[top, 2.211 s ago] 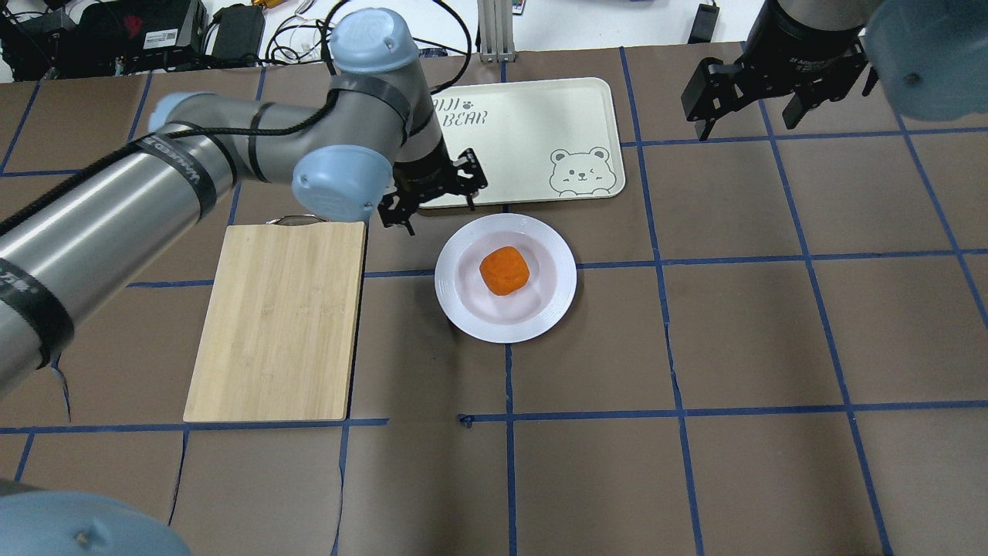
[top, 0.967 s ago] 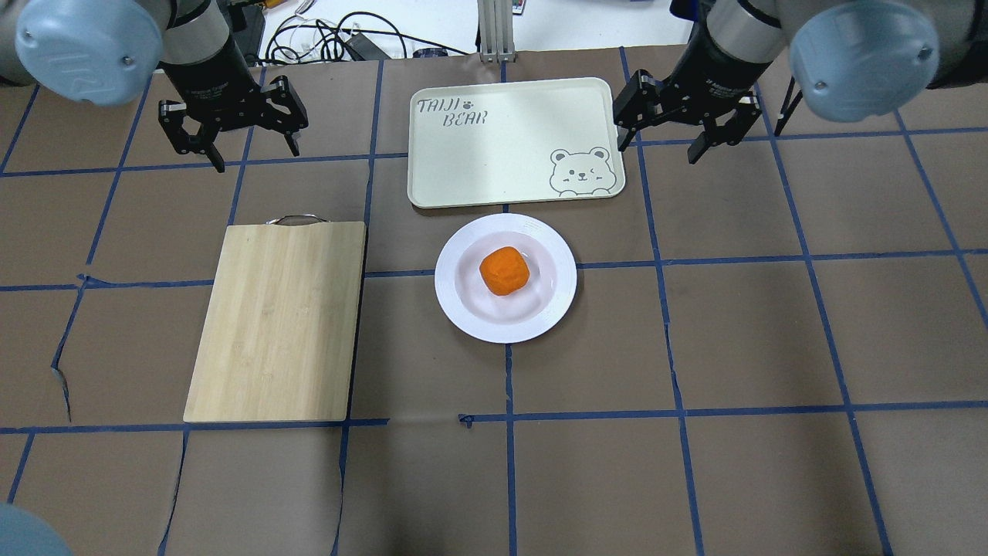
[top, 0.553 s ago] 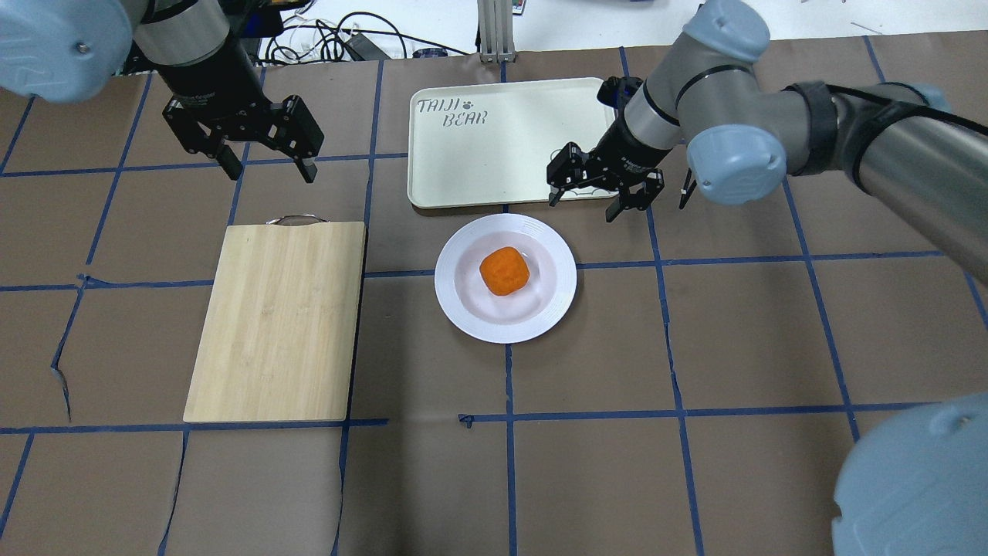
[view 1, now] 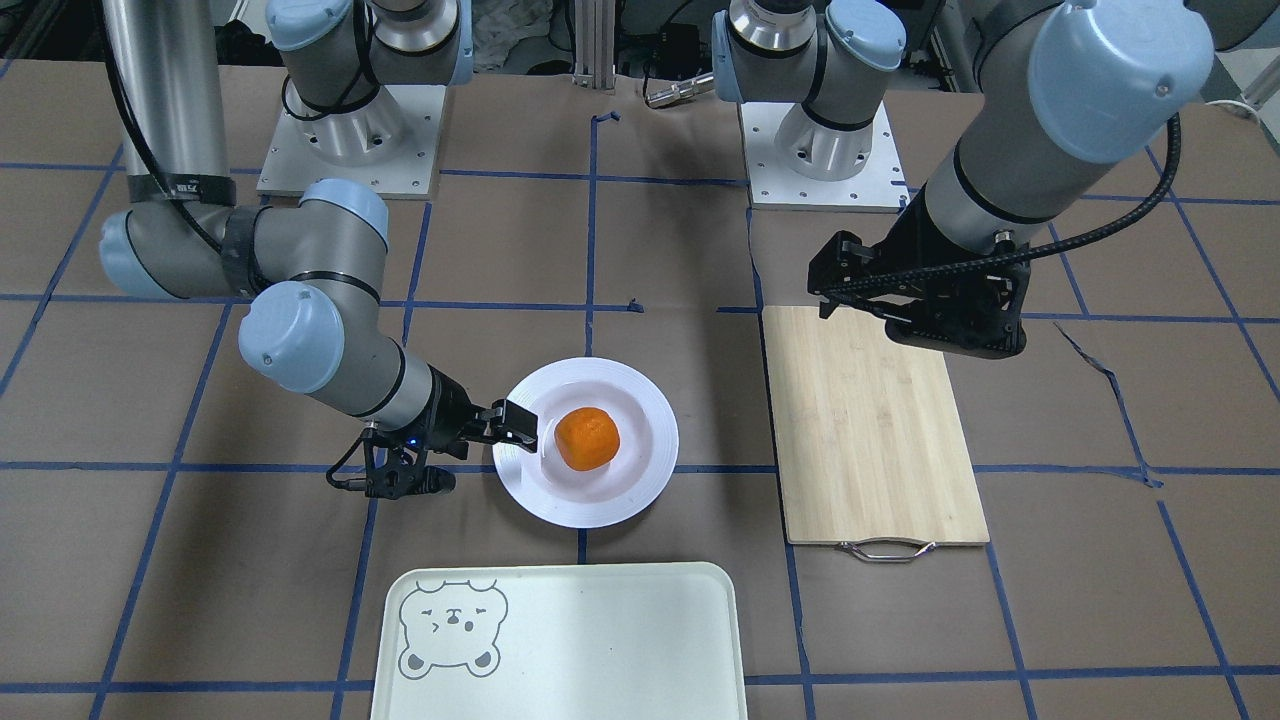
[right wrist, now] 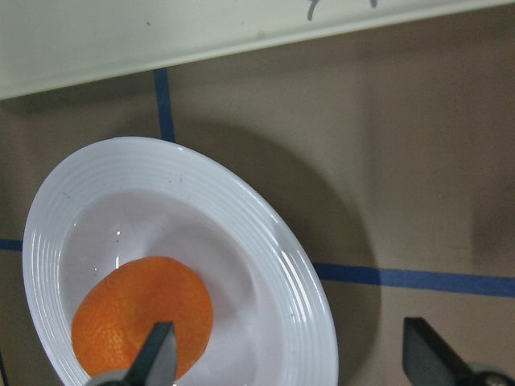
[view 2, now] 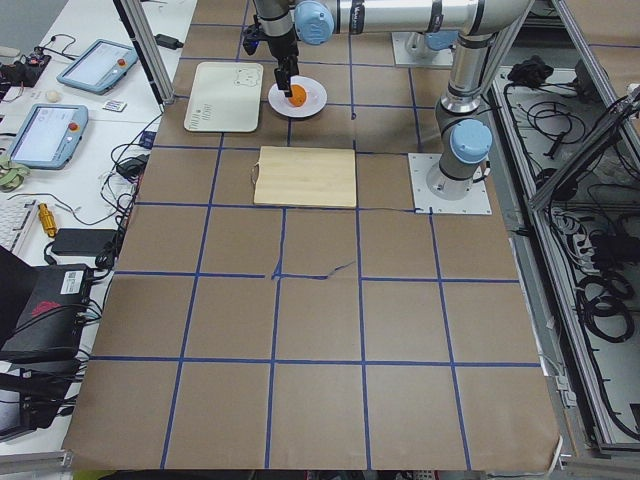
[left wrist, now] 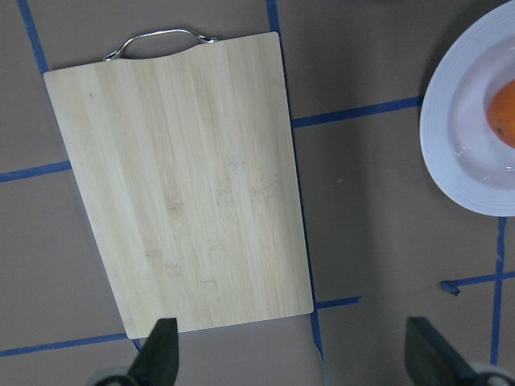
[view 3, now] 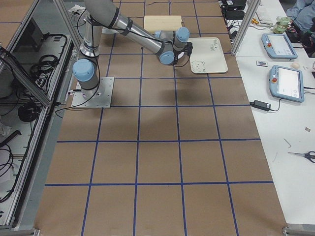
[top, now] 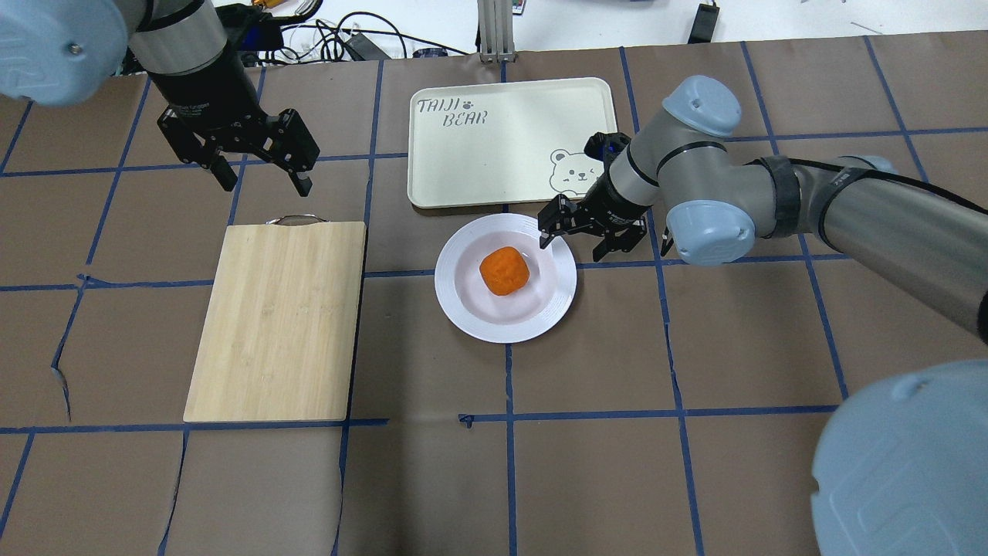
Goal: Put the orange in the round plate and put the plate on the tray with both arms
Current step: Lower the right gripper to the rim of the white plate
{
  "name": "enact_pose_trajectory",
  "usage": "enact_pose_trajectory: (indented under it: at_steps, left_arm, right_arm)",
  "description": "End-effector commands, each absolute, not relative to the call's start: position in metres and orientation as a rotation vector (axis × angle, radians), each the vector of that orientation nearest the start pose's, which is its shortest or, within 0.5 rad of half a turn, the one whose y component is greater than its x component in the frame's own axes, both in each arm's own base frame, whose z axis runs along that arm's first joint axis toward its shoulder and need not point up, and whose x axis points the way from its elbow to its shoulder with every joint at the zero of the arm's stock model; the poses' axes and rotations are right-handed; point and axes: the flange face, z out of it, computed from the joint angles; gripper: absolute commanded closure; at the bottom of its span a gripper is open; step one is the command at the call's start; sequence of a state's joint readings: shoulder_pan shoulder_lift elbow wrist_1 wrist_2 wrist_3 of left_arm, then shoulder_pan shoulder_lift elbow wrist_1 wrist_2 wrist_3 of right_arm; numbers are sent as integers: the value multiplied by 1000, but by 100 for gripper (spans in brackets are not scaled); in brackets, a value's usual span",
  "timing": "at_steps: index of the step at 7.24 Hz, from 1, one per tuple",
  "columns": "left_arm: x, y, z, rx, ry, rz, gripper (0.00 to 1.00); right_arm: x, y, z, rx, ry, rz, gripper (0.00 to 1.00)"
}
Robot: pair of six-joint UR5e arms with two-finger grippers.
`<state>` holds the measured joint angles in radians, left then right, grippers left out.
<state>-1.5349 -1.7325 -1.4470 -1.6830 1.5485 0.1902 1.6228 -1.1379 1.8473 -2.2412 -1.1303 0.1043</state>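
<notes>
The orange (top: 505,270) (view 1: 587,438) lies in the well of the round plate (top: 471,320) (view 1: 600,510), which rests on the table just in front of the tray (top: 509,147) (view 1: 600,640). My right gripper (top: 571,243) (view 1: 465,455) is open, low at the plate's far-right rim. In the right wrist view one finger hangs over the well beside the orange (right wrist: 141,318), the other is outside the plate (right wrist: 298,289). My left gripper (top: 258,166) (left wrist: 294,354) is open and empty, raised behind the cutting board.
A bamboo cutting board (top: 278,320) (left wrist: 181,185) with a metal handle lies left of the plate. Cables and electronics (top: 309,31) crowd the strip beyond the table's back edge. Tablets (view 2: 95,65) sit on a side bench.
The right arm swung from the back right corner down and across to the plate's rim. Earlier the left arm pulled back from the tray to the back left. Plate and orange stayed put.
</notes>
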Motion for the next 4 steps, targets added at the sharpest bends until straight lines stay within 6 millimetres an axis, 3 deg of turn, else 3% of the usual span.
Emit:
enact_pose_trajectory:
  at_steps: [1, 2, 4]
  left_arm:
    - [-117, -539, 449, 248, 3148, 230, 0]
    - [-116, -535, 437, 241, 3146, 264, 0]
    - [-109, -539, 441, 210, 3150, 165, 0]
  right_arm:
    - [207, -562, 179, 88, 2691, 118, 0]
    - [207, -557, 174, 86, 2689, 110, 0]
    - [208, -551, 159, 73, 2687, 28, 1]
